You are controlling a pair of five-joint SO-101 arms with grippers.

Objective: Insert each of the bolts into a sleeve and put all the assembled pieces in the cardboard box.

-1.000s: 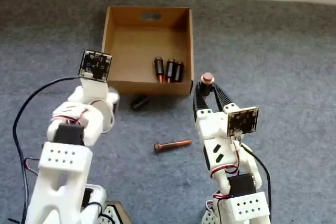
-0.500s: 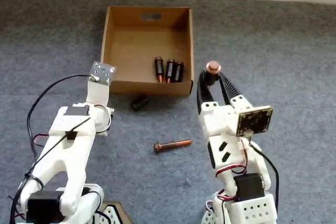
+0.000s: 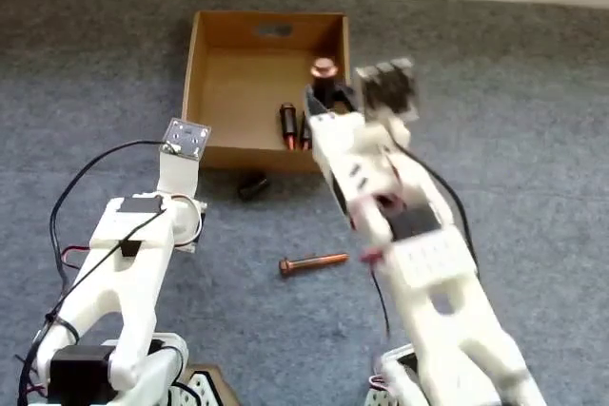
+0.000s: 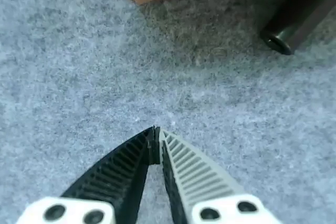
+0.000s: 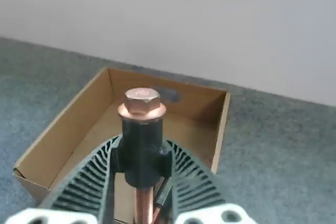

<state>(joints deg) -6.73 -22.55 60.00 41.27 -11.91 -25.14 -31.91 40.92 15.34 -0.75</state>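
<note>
Carrying one assembled piece (image 5: 140,139) in the right jaws, clenched on its black sleeve, with the copper head up and the shank poking out below. Hanging over the right side of the cardboard box (image 3: 194,83), above the finished pieces (image 3: 288,126) lying by the near wall.

To finish well: go lower before letting go, tilt the piece toward lying flat, and aim for bare box floor beside the others rather than on top of them. Keep clear of the right wall. Open only a little, so as not to flick it out.

Left jaws pressed together on nothing, low over the grey counter (image 4: 63,66), near a loose sleeve (image 4: 299,11) just outside the box's near wall. Nearer still, a loose bolt (image 3: 312,262) lying flat, apart from that sleeve.

Sleeves: dark, smooth tubes, seemingly faceted, so likely slow to roll. Bolts: bright copper, with a flanged hex head and a slim shank. Box: plain brown card with low walls and an open top. Counter cover: short fuzzy nap, probably good at damping a drop.
</note>
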